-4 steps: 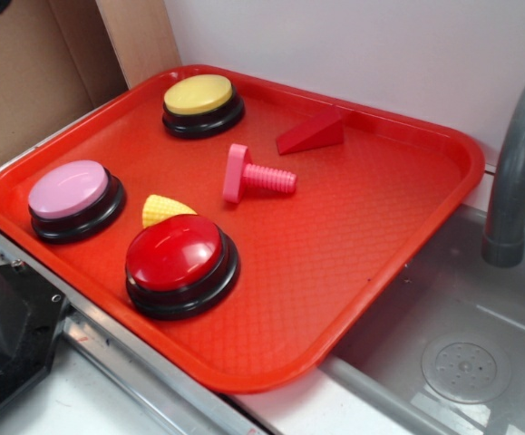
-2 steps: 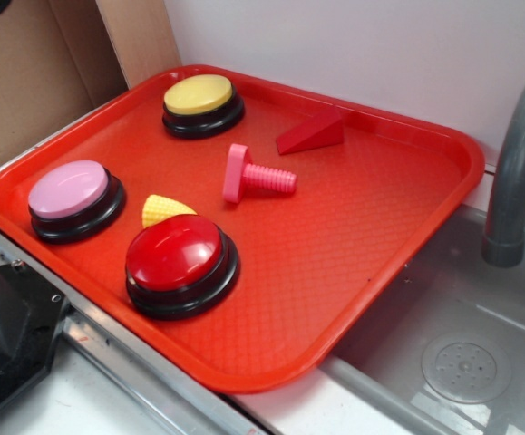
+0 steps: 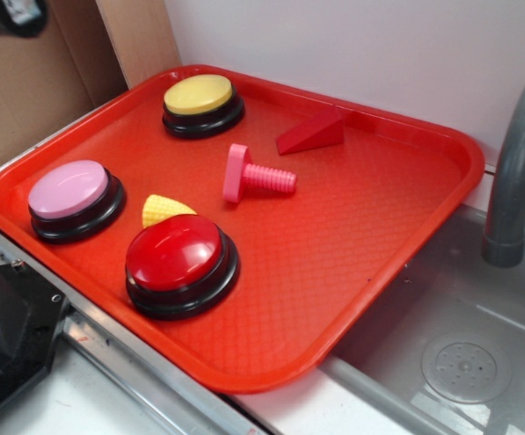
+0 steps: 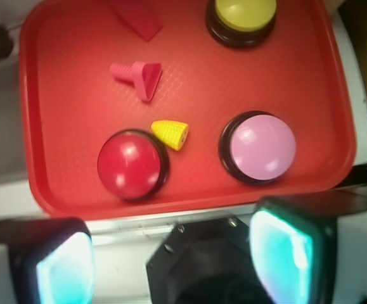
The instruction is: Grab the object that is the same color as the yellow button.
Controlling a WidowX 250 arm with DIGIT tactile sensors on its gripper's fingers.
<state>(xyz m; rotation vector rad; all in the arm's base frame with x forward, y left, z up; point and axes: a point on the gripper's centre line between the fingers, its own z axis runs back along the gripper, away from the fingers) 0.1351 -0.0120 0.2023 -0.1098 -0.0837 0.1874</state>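
A red plastic tray point(image 3: 362, 263) is lying on the desk and is filling most of the exterior view. The yellow button point(image 3: 201, 104) is sitting in the tray's upper left area, near the far rim; in the wrist view the same yellow button point(image 4: 244, 19) is showing at the top edge, right of centre. The small yellow wedge point(image 3: 164, 209) is resting at centre left of the exterior frame, between the pink-topped button point(image 3: 73, 199) and the red-topped button point(image 3: 180, 265), just beside the red one and partly hidden behind its dome. In the wrist view the yellow wedge point(image 4: 170, 133) is lying flat near the middle of the frame, its waffle texture showing, apart from the pink-topped button point(image 4: 259, 147) on its right. Whether it is touching the red-topped button point(image 4: 132, 164) at lower left cannot be told.

A pink bolt point(image 3: 257, 176) is lying on its side near the tray's centre. A red triangular wedge point(image 3: 312, 132) is resting above it, toward the far rim. A grey faucet point(image 3: 519, 163) is rising at the right edge over a sink point(image 3: 466, 353).

The gripper point(image 4: 177, 253) is showing at the bottom of the wrist view, its two fingers standing wide apart and holding nothing, outside the tray's near rim. In the exterior view only a dark part is peeking in at the upper left corner.
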